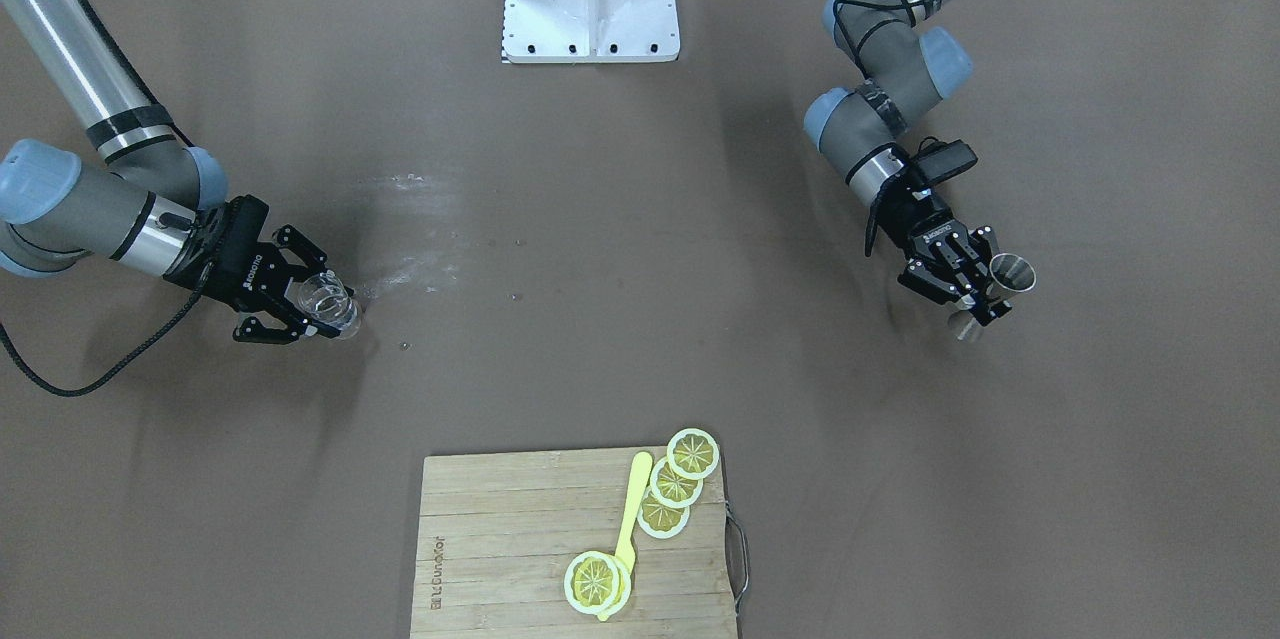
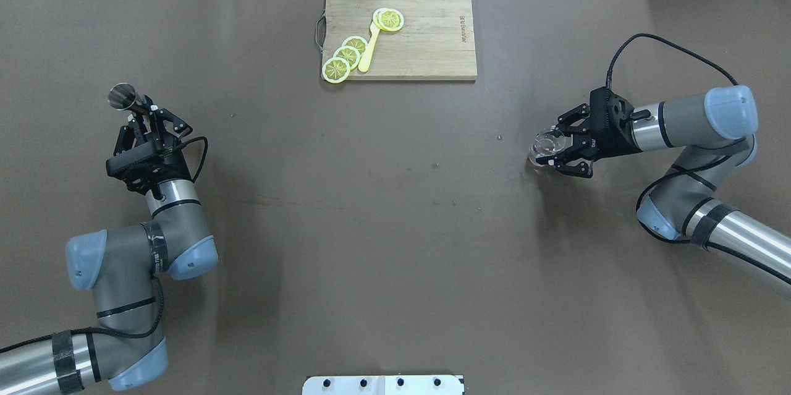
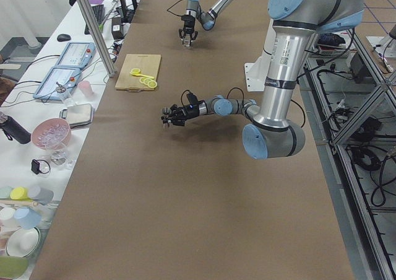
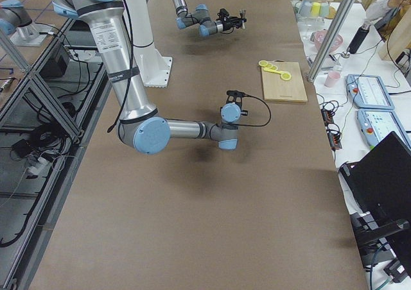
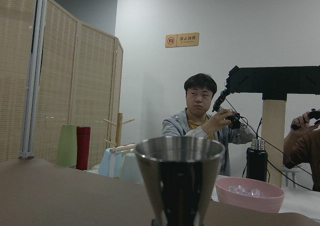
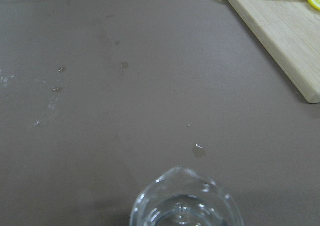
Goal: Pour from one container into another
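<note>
1. Front-facing view: my left hand [image 1: 983,294] is clamped on the waist of a steel jigger [image 1: 1012,272], with its wide cup just past my fingertips. My right hand [image 1: 318,301] has its fingers drawn in on either side of a clear glass [image 1: 335,307] and grips it. I cannot tell whether the glass rests on the tabletop [image 1: 620,319] or hangs just over it. A board [image 1: 500,519] lies between my two hands and forward of them, well apart from both.
2. Overhead view: the jigger's open mouth shows just beyond my left fingertips. The glass sits between my right fingers. Lemon slices [image 2: 346,56] and a yellow spoon [image 2: 368,52] lie on the board, well ahead of both hands.
3. Left side view: my left hand reaches out about level above the tabletop, with the jigger at its tip. My right hand is far off and points down, too small to judge its grip.
4. Right side view: my right hand is hidden behind its own wrist. The left hand is small and far away.
5. Left wrist view: the jigger stands upright right in front of my hand, its rim level. Beyond it are a pink bowl [image 5: 250,193] and a person [image 5: 200,121] holding a camera.
6. Right wrist view: the glass's rim is directly below my hand. Beyond it the tabletop carries a few specks, and the board's corner is off to one side.
</note>
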Motion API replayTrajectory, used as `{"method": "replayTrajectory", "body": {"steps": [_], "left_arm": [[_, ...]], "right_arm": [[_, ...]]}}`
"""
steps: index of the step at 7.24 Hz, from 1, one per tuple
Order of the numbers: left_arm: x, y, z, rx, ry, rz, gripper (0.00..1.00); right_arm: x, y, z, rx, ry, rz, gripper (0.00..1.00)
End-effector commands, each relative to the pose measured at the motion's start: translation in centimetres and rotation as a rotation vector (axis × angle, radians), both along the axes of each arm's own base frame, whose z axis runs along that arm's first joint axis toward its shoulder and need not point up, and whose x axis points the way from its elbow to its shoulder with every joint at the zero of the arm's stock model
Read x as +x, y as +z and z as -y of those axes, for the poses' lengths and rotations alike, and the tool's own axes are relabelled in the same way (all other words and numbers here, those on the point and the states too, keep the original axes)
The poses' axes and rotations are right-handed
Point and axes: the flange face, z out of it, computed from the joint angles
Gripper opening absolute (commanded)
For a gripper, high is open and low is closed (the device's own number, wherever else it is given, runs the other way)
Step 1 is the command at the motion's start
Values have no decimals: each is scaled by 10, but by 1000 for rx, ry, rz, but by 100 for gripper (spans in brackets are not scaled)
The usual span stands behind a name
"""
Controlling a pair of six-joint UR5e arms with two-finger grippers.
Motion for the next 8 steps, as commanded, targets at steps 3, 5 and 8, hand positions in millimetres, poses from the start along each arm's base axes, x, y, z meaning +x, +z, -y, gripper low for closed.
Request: {"method": "replayTrajectory", "body": {"steps": [3, 5, 8], "left_arm": [[18, 0, -20, 0, 43, 2, 0], [26, 0, -29, 0, 62, 2, 0], [28, 2, -33, -2, 68, 8, 0]], "right_arm": [[-7, -3, 4, 2, 1, 3, 42], [-6, -5, 5, 5, 3, 6, 93], [-4, -5, 5, 6, 9, 5, 99]]}}
